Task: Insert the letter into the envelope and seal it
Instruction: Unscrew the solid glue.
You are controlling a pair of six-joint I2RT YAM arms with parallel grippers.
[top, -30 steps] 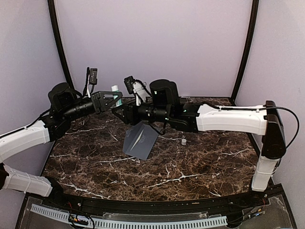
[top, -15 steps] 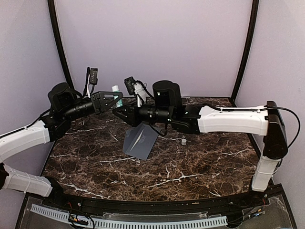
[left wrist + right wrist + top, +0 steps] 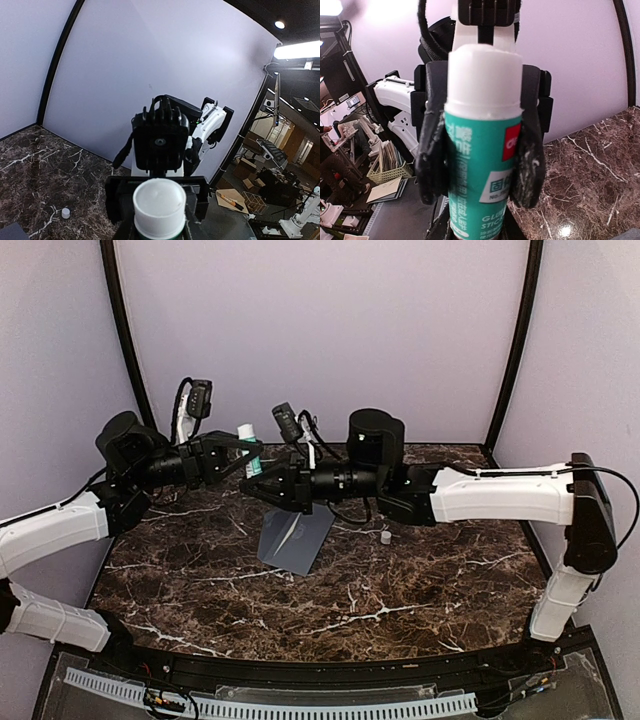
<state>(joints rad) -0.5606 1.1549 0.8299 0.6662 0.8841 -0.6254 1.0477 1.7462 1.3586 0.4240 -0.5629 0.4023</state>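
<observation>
A teal glue stick [image 3: 246,440] with a white top stands upright in the air over the back left of the table. My left gripper [image 3: 236,454] holds it from the left, and in the left wrist view its white top [image 3: 159,200] fills the bottom of the frame. My right gripper [image 3: 259,483] comes in from the right. Its glue-stained fingers [image 3: 431,160] press on both sides of the teal tube [image 3: 482,150]. The slate-grey envelope [image 3: 295,538] lies flat on the table below. The letter is hidden from every view.
A small white cap-like piece [image 3: 386,537] sits on the dark marble table [image 3: 420,590] to the right of the envelope, and shows as a small piece [image 3: 65,213] in the left wrist view. Lilac walls close in the back and sides.
The right gripper's jaws have closed round the glue stick that the left gripper holds. The right arm's forearm has shifted slightly right and both wrists have turned a little.
</observation>
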